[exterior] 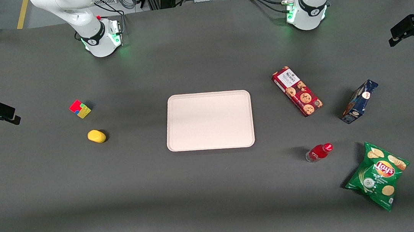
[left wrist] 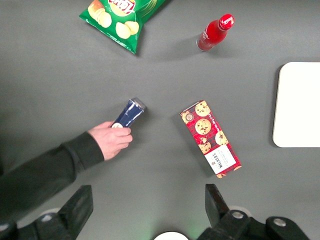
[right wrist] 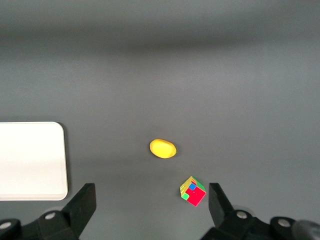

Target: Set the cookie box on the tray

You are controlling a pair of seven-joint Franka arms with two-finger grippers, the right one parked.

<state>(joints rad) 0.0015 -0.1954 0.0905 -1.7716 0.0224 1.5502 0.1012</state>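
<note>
Dark grey matting (exterior: pixel 215 192) covered the whole work table. We recorded the tray (exterior: pixel 209 120) lying flat near the middle of the table, with nothing on it.

We located the cookie box (exterior: pixel 359 102) on the matting toward the working arm's end of the table, well apart from the tray. It appeared to rest on a narrow side and sat at an angle to the table edges. The red box (exterior: pixel 297 90) lay flat between the cookie box and the tray, touching neither.

In the left wrist view, a person's hand (left wrist: pixel 112 140) in a dark sleeve gripped one end of the cookie box (left wrist: pixel 128 112). The red box (left wrist: pixel 210 138) lay near it, apart from the hand.

We observed the gripper (left wrist: pixel 147 192) held high above the table, over the bare matting near the cookie box and the red box. Its fingers (left wrist: pixel 82 205) were spread wide, with nothing between them and no contact with any item.

The red bottle (exterior: pixel 319 152) stood upright, nearer to the front camera than the red box. The green chip bag (exterior: pixel 378 175) lay nearer to that camera than the cookie box.

Toward the parked arm's end of the table, we noted a multicoloured cube (exterior: pixel 80 108) and a yellow oval item (exterior: pixel 96 136), near each other.
</note>
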